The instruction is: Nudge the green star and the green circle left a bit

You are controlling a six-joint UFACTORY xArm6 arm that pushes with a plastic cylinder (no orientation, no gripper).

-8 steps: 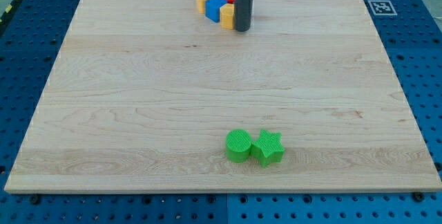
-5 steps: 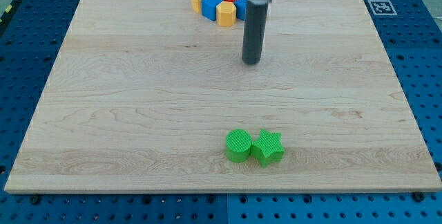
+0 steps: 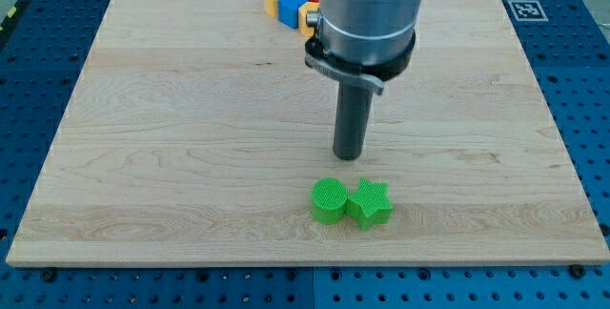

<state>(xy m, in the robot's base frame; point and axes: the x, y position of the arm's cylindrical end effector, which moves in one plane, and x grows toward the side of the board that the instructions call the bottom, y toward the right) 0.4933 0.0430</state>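
A green circle (image 3: 329, 200) and a green star (image 3: 370, 204) sit side by side and touching, near the view's bottom edge of the wooden board (image 3: 191, 137), the star on the right. My tip (image 3: 349, 155) stands on the board just above the pair, a short gap from them, roughly over the seam between them. The rod rises to a large grey arm body above it.
A cluster of red, yellow and blue blocks (image 3: 290, 1) lies at the view's top edge of the board, partly hidden behind the arm. A fiducial marker (image 3: 523, 10) sits off the board's top right corner.
My tip has travelled from beside the top cluster down the board towards the green pair. The green blocks have not moved.
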